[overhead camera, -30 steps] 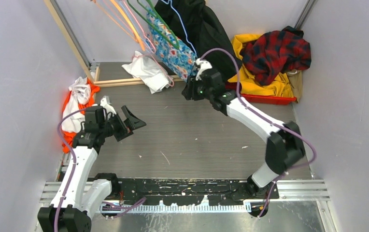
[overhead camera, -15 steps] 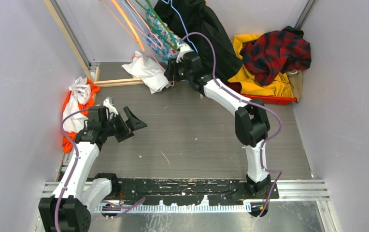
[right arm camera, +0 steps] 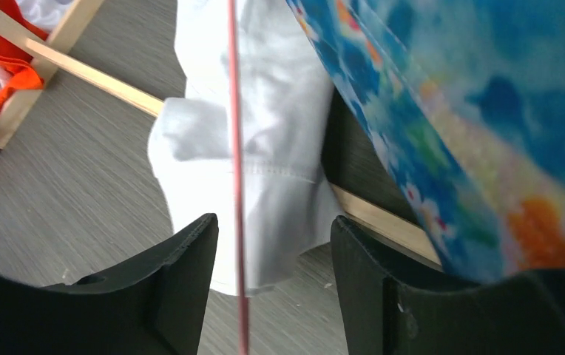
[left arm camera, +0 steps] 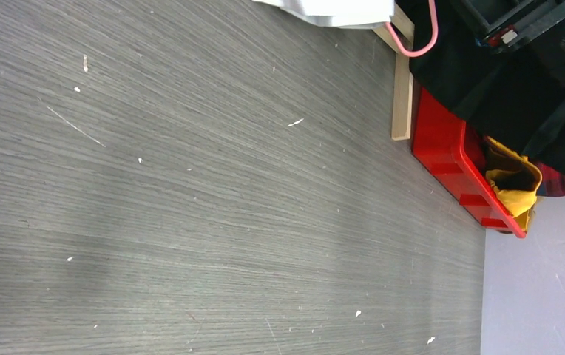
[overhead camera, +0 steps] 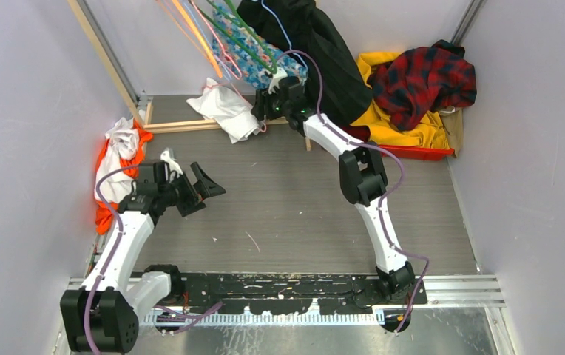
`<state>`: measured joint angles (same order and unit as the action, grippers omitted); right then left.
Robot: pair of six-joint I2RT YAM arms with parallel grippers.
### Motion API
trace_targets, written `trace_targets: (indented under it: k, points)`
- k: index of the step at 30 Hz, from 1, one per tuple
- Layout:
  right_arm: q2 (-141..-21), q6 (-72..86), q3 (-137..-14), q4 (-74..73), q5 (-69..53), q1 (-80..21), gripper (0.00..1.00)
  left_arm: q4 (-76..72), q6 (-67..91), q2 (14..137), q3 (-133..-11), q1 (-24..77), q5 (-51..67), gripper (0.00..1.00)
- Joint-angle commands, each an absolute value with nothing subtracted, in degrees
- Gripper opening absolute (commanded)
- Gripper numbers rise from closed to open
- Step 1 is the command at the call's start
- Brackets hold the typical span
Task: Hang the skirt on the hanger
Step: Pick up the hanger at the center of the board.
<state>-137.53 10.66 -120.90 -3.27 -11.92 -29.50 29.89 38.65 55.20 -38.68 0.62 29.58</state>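
The skirt [overhead camera: 254, 58], blue with red, orange and white flowers, hangs at the back among several coloured wire hangers [overhead camera: 209, 37]; a green one crosses it. My right gripper [overhead camera: 266, 103] reaches just under its lower edge. In the right wrist view the skirt [right arm camera: 450, 118] fills the upper right. A thin pink hanger wire [right arm camera: 237, 163] runs straight down through my right gripper [right arm camera: 273, 248], whose black fingers [right arm camera: 180, 277] stand apart and do not pinch it. My left gripper [overhead camera: 200, 188] hovers open over the floor at the left, holding nothing; its fingers are outside its wrist view.
A big black coat [overhead camera: 313, 44] hangs behind the skirt. A plain white garment [overhead camera: 228, 109] lies on the wooden frame [overhead camera: 183, 126]. A red bin [overhead camera: 405, 151] holds yellow and plaid clothes. Orange and white clothes [overhead camera: 117, 166] are piled at the left wall.
My right arm has swung left and back, from beside the black coat to under the skirt and hangers. The skirt has shifted up and left. The left arm has barely moved.
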Motion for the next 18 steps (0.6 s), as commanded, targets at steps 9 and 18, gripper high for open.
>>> trace_targets:
  k: [9,18]
  points:
    - [-145.8,14.6,-135.0,-3.2,-25.1,-27.7,0.64,24.6,38.7,58.1,-39.0,0.2,29.5,1.00]
    - [-141.3,13.9,-124.9,4.7,-22.3,-28.0,0.63,22.5,39.2,60.4,-39.0,0.2,29.3,1.00]
